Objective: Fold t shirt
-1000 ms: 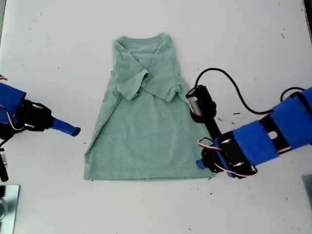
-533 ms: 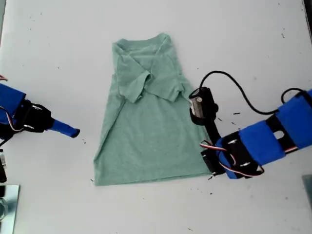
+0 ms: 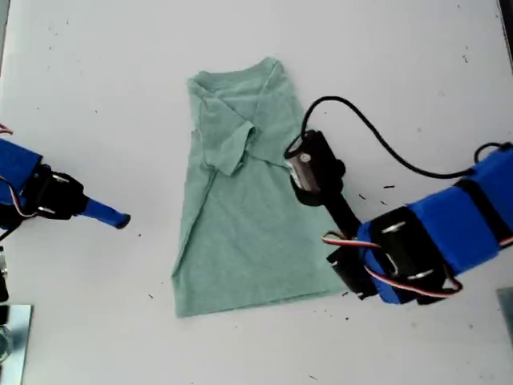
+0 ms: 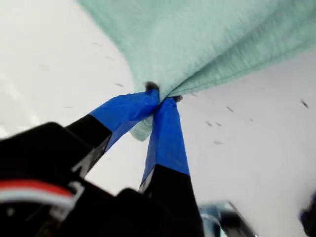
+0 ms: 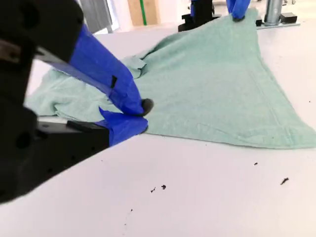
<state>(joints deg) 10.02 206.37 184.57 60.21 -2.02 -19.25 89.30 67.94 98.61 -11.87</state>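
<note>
1. My first claw [image 4: 160, 98] is clamped on a hem corner of the pale mint-green knit t-shirt [image 3: 252, 200], blue-taped fingers [image 4: 168, 138] pinched together on the cloth.
2. In the exterior view that arm sits at the right, and the shirt's lower edge has slid toward the right since a second ago, narrowing the body.
3. The shirt lies mid-table on the white table [image 3: 96, 80], sleeves folded inward.
4. My second claw [image 5: 140, 116] hovers off the shirt at the exterior view's left, tips closed together, grasping nothing, unmoved.
</note>
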